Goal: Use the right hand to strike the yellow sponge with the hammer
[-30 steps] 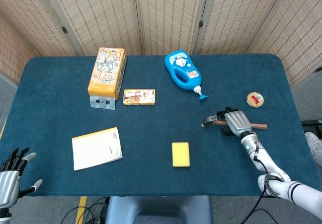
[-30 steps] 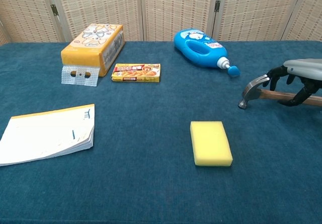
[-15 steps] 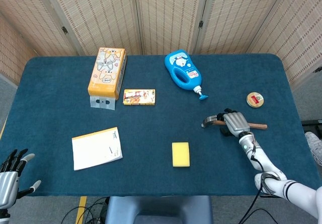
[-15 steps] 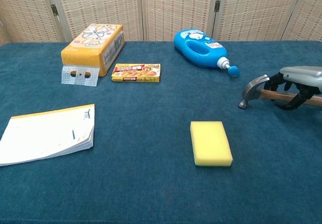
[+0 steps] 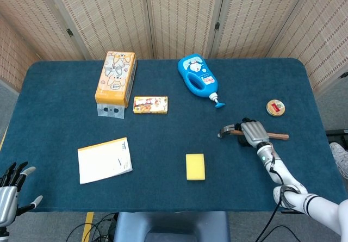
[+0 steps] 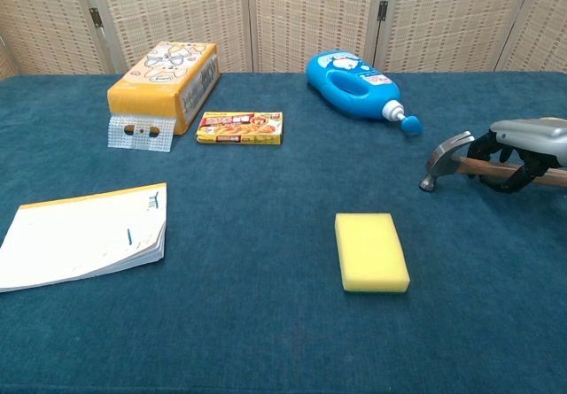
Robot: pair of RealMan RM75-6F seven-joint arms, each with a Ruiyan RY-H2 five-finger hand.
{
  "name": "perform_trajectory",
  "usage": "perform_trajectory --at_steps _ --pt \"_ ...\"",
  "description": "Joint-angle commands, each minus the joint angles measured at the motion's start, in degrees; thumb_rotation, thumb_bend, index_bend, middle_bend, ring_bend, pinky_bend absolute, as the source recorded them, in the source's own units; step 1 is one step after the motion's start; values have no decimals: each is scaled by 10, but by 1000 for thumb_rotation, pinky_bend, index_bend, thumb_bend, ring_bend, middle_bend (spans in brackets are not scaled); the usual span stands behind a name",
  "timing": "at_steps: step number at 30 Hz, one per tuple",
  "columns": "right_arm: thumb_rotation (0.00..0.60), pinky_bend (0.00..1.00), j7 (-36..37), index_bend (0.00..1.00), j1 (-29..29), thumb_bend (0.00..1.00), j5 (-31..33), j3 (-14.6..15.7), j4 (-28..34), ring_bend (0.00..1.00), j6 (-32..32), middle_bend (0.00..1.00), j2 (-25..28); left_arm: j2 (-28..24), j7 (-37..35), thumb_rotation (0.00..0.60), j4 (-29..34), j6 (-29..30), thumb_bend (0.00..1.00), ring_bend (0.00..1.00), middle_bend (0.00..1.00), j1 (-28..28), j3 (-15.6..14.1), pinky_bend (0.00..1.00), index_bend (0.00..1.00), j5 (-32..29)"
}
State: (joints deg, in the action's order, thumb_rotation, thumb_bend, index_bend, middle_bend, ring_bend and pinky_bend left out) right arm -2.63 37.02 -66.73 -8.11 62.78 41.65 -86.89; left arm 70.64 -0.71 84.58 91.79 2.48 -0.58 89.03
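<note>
1. Your left hand (image 5: 10, 194): low at the bench's near left corner, off the blue cloth, fingers spread, holding nothing. Seen in the head view only.
2. Notepad (image 5: 105, 159): white sheets with a yellow top edge, flat on the bench (image 5: 163, 138), near left.
3. Tissue box (image 5: 115, 78): orange, cartoon print, far left, long side running away from you. A clear perforated tab sticks out at its near end.
4. Snack box (image 5: 150, 104): small, flat, yellow and red, just right of the tissue box's near end.
5. Sponge (image 5: 195, 166): yellow, rectangular, flat on the bench, near centre, well apart from the hammer and untouched.
6. Bottle (image 5: 198, 77): blue, lying on its side at far centre, nozzle pointing toward the near right.
7. Hammer (image 6: 441, 159): metal head resting on the bench, up and to the right of the sponge; wooden handle runs rightward.
8. Your right hand (image 5: 254, 131): lies over the handle just behind the head, dark fingers (image 6: 499, 146) curled around the wood, clamped on it.
9. Disc (image 5: 275, 107): small, round, wooden-looking with a red mark, beyond the hammer handle, near the right edge.
</note>
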Motion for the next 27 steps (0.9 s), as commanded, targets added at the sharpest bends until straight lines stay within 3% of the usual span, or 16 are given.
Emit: perform_trajectory --at_steps 1,10,16,27 --pt "600 261 -1 466 1 456 1 0 -1 181 0 476 -2 1 -1 600 -1 0 199 56 157 0 0 199 241 -1" --pt "600 261 -6 503 2 492 8 -2 -4 199 2 504 -4 2 -5 600 -6 -1 199 56 157 1 1 199 241 -2" --pt "600 261 -10 545 2 578 13 -4 -4 228 4 540 -5 3 -7 600 -9 -2 199 56 157 2 0 199 241 -2" --pt "600 262 29 651 -11 667 -13 -7 12 348 37 642 8 2 -8 600 -11 -3 199 56 157 3 0 199 239 -4"
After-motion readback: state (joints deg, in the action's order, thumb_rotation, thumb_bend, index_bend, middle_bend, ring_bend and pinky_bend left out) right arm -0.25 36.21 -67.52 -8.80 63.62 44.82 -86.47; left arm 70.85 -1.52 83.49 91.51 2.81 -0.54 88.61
